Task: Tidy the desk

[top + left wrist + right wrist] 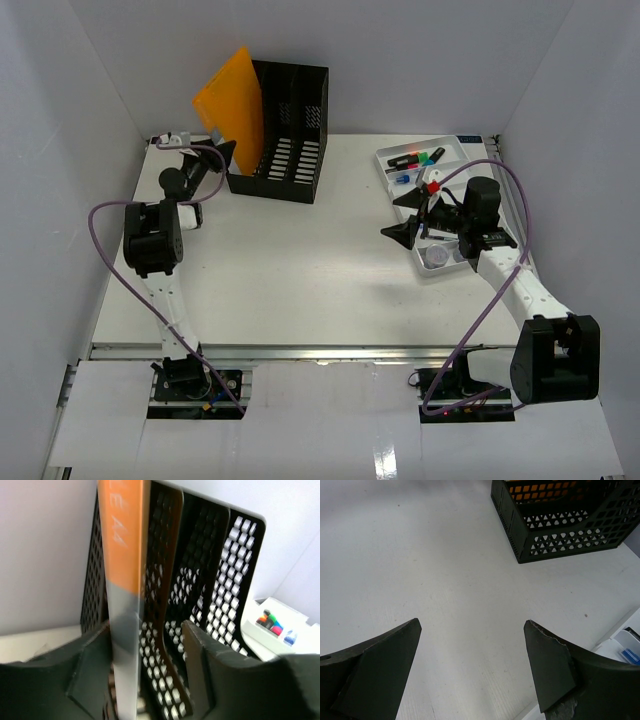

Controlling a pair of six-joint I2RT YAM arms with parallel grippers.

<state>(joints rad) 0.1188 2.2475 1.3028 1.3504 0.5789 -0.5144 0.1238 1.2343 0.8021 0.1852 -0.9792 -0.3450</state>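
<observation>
Looking from above, I see the left tool [146,630] loosely parted around the orange folder [233,100] in the black rack [295,150], upper left. The right tool [472,627] stands wide and empty over the desk [300,270], which fills the centre.

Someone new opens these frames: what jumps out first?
The orange folder standing at the left end of the black mesh file rack, far left on the desk, is the loudest thing. The left gripper sits open astride the folder's edge. Next comes the white tray of coloured markers at far right, with the right gripper open wide over bare desk beside it.
</observation>
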